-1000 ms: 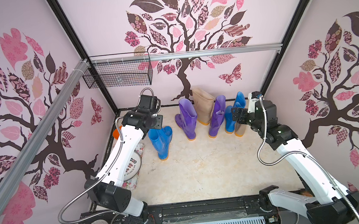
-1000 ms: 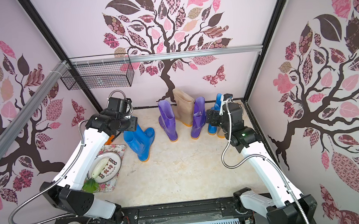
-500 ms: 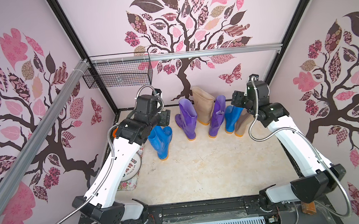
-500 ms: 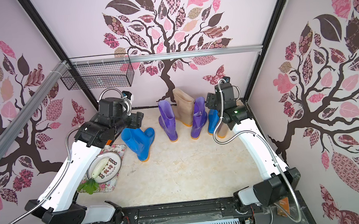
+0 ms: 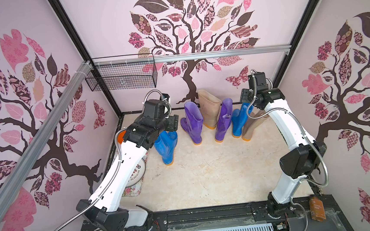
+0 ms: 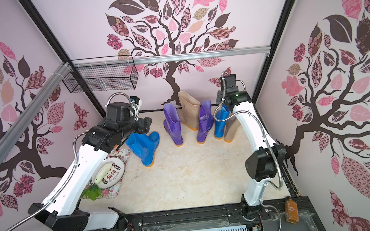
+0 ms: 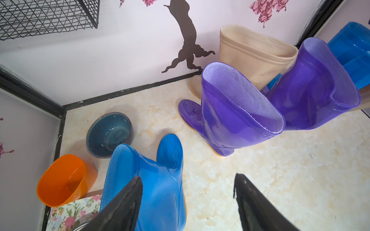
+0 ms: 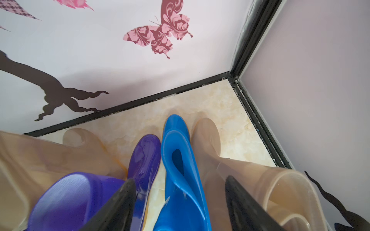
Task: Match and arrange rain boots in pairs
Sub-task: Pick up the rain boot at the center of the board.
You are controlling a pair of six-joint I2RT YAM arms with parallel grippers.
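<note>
The left gripper has risen since a second ago. Nearest, left of centre in a top view, the lone blue boot stands upright just below the left gripper, its fingers apart and empty. Farther back, right of centre, the second blue boot stands upright (close between a purple boot and a beige boot) under the right gripper, whose fingers are also spread, holding nothing; that arm is nearer it.
</note>
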